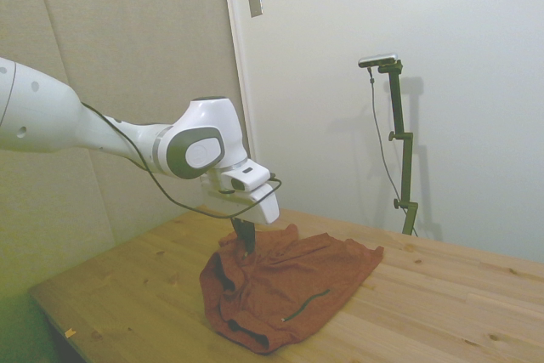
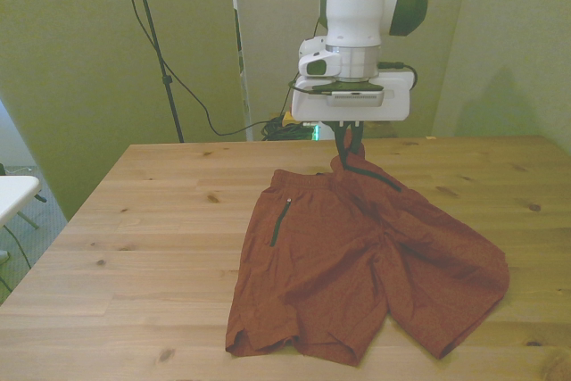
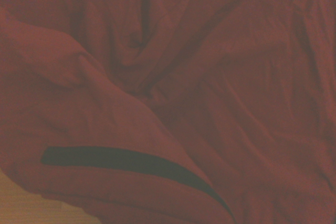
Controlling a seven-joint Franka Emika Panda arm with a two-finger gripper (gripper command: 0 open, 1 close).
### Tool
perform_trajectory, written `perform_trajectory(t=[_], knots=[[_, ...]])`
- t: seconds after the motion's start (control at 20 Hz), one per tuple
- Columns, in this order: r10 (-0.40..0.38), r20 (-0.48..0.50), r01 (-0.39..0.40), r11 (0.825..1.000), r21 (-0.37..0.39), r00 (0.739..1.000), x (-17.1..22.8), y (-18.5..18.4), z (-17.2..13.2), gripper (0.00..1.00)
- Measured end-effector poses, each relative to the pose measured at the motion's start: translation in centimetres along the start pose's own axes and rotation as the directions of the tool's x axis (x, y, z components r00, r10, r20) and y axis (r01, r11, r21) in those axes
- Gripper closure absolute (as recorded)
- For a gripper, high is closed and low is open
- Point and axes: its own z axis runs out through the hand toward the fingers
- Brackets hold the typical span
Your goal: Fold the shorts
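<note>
At the far waistband of the shorts [image 2: 357,256], spread on the wooden table [image 2: 161,220], the gripper [image 2: 347,147] is clamped on a raised fold of fabric: the fold is starting, and next calls for carrying this edge across toward the shorts' left side in the front view.

Pincer [image 2: 349,142] pinching shorts' [image 2: 357,265] raised waistband

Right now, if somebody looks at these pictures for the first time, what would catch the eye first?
The rust-orange shorts stand out first, spread on the wooden table with both legs toward the near edge in the front view. Next is the white arm's claw, pinching the waistband at the far side and lifting it into a small peak. A thin dark pocket line marks the leg on the front view's left.
</note>
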Motion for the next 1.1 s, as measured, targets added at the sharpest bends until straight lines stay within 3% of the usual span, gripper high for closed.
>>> perform_trajectory(t=[0.3,0.65,0.7,0.9,1.1], knots=[[0.03,0.012,-0.03,0.999,0.022,0.999,2.7,2.4,-2.1,1.0],[0.091,0.062,-0.094,0.994,0.056,0.994,6.8,8.2,-0.7,1.0],[0.084,0.083,-0.089,0.994,0.065,0.993,7.2,8.9,0.2,0.0],[0.006,0.212,-0.041,0.986,0.164,0.977,8.2,10.5,3.3,0.0],[-0.049,0.361,-0.05,0.965,0.259,0.931,9.9,13.1,4.1,0.0]])
